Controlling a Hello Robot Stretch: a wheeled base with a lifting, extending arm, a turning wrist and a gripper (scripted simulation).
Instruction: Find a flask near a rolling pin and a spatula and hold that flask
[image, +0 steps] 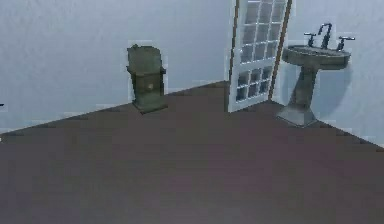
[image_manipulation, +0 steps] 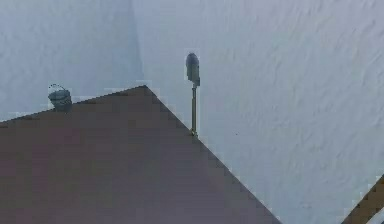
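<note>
No flask, rolling pin or spatula can be made out in these views. The forward view looks across a dark brown floor (image: 170, 160) toward pale walls. The arm side view looks into a room corner over the same dark floor (image_manipulation: 100, 160).
A dark green bin-like stand (image: 146, 76) sits against the far wall. A white glazed door (image: 256, 50) stands to its right, beside a grey pedestal sink (image: 312, 70) with taps. In the arm side view a tall upright brush-like thing (image_manipulation: 193, 90) leans by the wall, and a small bucket (image_manipulation: 60, 96) sits by the left wall.
</note>
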